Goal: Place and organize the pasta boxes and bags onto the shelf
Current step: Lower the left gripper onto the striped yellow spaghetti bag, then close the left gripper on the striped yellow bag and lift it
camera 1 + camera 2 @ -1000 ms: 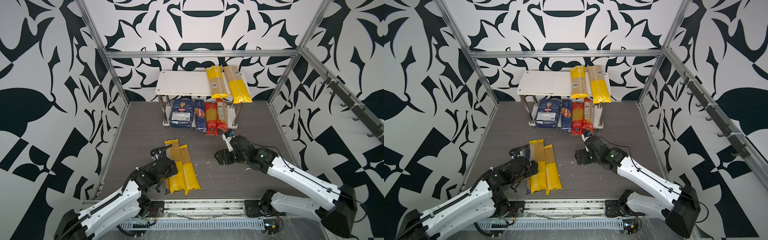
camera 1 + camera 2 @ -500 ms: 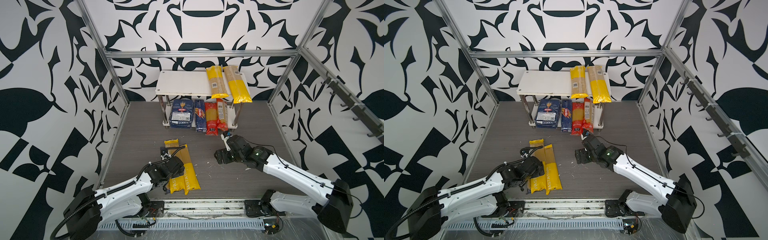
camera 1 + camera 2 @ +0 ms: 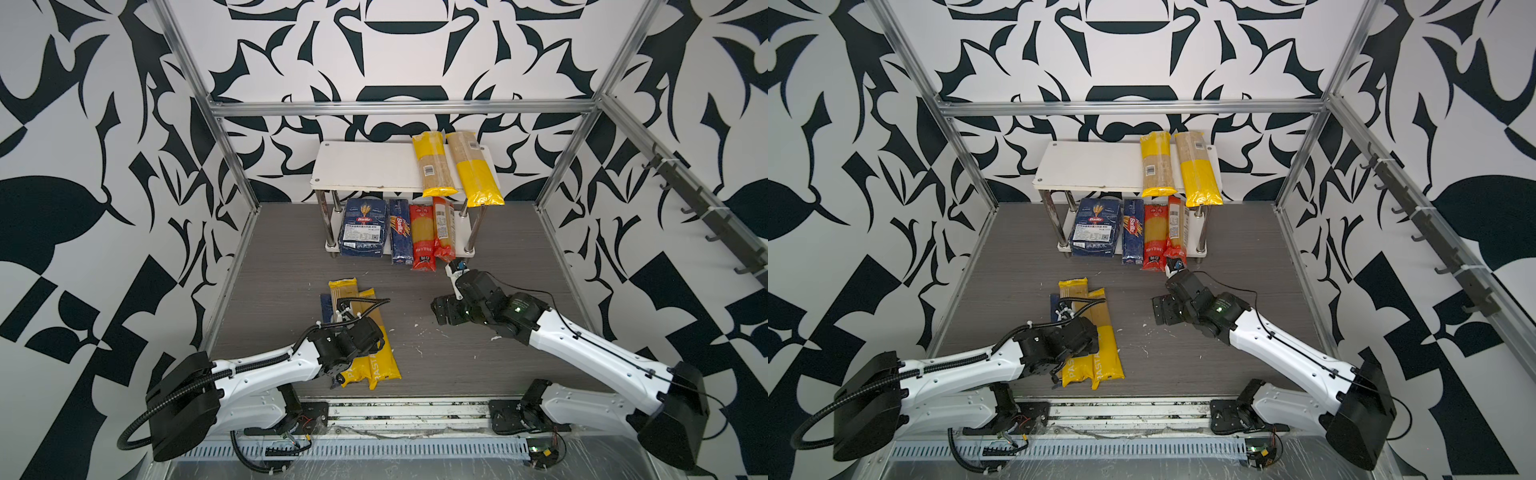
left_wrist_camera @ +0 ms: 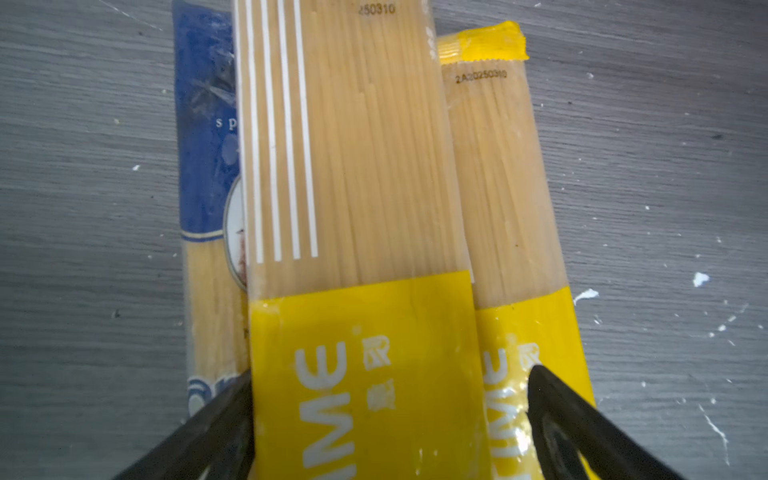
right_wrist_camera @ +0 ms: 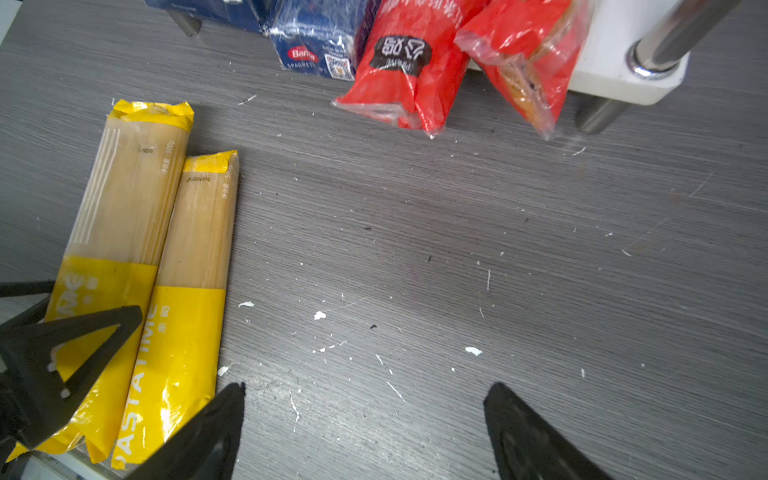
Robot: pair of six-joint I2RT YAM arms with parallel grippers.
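Observation:
On the floor lie two yellow bags (image 3: 386, 365) side by side, with a dark-blue bag (image 3: 325, 305) partly under them. My left gripper (image 4: 392, 372) is open and straddles the upper yellow bag (image 4: 361, 208). One finger is over the second yellow bag (image 4: 503, 199), the other over the blue bag (image 4: 203, 145). My right gripper (image 5: 368, 386) is open above bare floor, holding nothing. The shelf (image 3: 365, 166) carries two yellow bags (image 3: 434, 170) on its top board. Its lower board holds a wide pasta box (image 3: 360, 228), a narrow pasta box (image 3: 400, 232) and two red bags (image 3: 422, 237).
Metal frame posts (image 3: 232, 153) and patterned walls close in the grey floor (image 3: 498, 249) on three sides. The left half of the shelf's top board (image 3: 1092, 166) is bare. White crumbs dot the floor between the arms.
My left gripper has shifted slightly over the floor bags and now straddles the upper yellow bag. The right arm has barely shifted.

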